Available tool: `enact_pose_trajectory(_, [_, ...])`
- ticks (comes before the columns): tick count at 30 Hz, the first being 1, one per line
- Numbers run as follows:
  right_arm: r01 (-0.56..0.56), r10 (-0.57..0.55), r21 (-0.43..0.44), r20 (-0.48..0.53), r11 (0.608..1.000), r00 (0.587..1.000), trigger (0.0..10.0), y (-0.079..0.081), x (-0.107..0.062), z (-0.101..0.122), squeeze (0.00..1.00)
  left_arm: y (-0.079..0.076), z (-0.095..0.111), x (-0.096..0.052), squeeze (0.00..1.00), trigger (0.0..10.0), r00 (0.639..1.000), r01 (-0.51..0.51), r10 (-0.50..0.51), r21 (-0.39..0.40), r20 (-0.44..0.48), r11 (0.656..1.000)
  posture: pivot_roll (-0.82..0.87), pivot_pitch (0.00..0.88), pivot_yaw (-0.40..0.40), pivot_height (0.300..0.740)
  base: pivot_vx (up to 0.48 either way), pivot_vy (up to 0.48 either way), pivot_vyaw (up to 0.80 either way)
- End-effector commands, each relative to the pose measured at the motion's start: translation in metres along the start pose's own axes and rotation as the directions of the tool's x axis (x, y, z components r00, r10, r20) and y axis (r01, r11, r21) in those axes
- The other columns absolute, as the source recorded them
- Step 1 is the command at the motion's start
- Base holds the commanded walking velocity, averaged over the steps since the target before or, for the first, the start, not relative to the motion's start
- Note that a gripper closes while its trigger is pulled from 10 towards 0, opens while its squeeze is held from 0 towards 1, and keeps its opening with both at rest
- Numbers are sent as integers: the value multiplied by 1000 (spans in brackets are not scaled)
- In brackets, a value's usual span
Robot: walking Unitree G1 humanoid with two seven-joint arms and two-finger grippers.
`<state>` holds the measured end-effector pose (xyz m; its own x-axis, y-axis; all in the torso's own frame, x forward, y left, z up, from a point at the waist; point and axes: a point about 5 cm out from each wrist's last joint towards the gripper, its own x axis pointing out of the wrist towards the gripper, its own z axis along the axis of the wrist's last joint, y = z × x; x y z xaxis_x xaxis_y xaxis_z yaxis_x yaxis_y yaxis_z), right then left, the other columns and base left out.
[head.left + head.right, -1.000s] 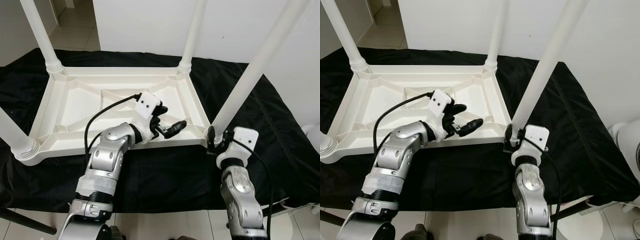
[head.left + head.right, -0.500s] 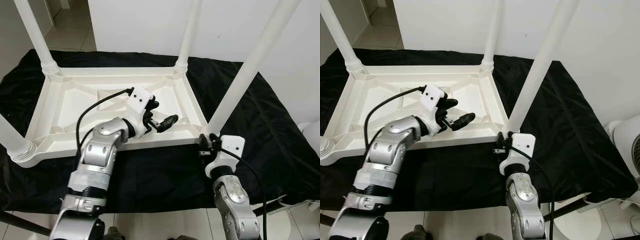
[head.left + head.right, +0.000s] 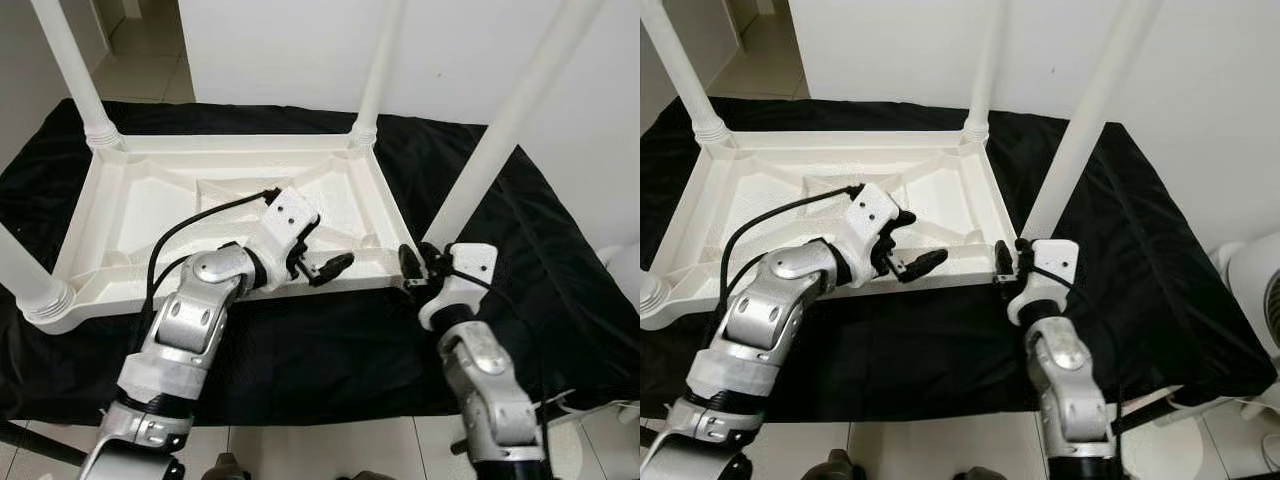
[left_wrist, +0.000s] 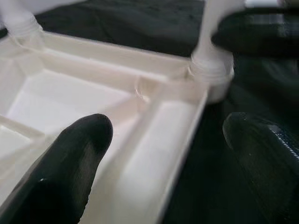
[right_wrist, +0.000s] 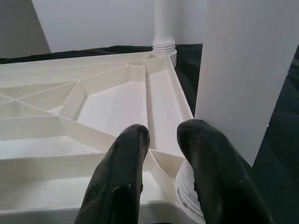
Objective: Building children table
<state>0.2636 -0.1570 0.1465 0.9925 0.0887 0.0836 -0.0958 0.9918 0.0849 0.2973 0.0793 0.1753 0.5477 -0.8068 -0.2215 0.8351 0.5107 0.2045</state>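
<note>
White plastic children's table [image 3: 180,215] lies upside down on the black-draped surface [image 3: 520,250]. Its near-right leg [image 3: 500,130] rises just beyond the right hand [image 3: 412,266], fingers parted, unloaded; left hand [image 3: 322,268] open over the rim.

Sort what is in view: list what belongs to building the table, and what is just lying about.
Job:
upturned white plastic tabletop
white near-right table leg
left gripper
right gripper

Lying about:
black cloth
white round fan

A black cloth [image 3: 300,350] covers what seems a platform; the upturned white table [image 3: 150,215] rests on it.
</note>
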Motion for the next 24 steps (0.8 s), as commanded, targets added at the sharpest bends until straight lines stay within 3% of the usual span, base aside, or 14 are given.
enact_pose_trajectory(1, [80, -80, 1, 10, 997, 997, 10000, -17, 0, 3, 0, -8, -2, 0, 0, 10000, 996, 90, -89, 24, -28, 996, 28, 0, -59, 740, 0, 0, 0])
enact_pose_trajectory(6, [193, -193, 18, 13, 981, 981, 10000, -36, -5, 4, 0, 0, -12, -3, 0, 10000, 994, 12, -10, 15, -108, 1000, 26, 2, -56, 740, 0, 0, 0])
enact_pose_trajectory(10, [221, -221, 19, 11, 975, 975, 10000, -41, -6, 4, 0, 0, -21, -5, 0, 10000, 986, -6, 11, 29, -169, 1000, 22, 7, -53, 740, 0, 0, 0])
enact_pose_trajectory(18, [220, -221, 22, 20, 975, 975, 10000, -39, -6, 6, 0, 1, -32, -3, 0, 10000, 965, -68, 73, 27, -251, 997, 15, 18, -49, 740, 0, 0, 0])
enact_pose_trajectory(24, [215, -216, 29, 22, 976, 976, 10000, -33, -7, 7, 0, 13, -42, 1, 0, 10000, 918, -215, 205, 8, -340, 977, 5, 25, -49, 740, 0, 0, 0])
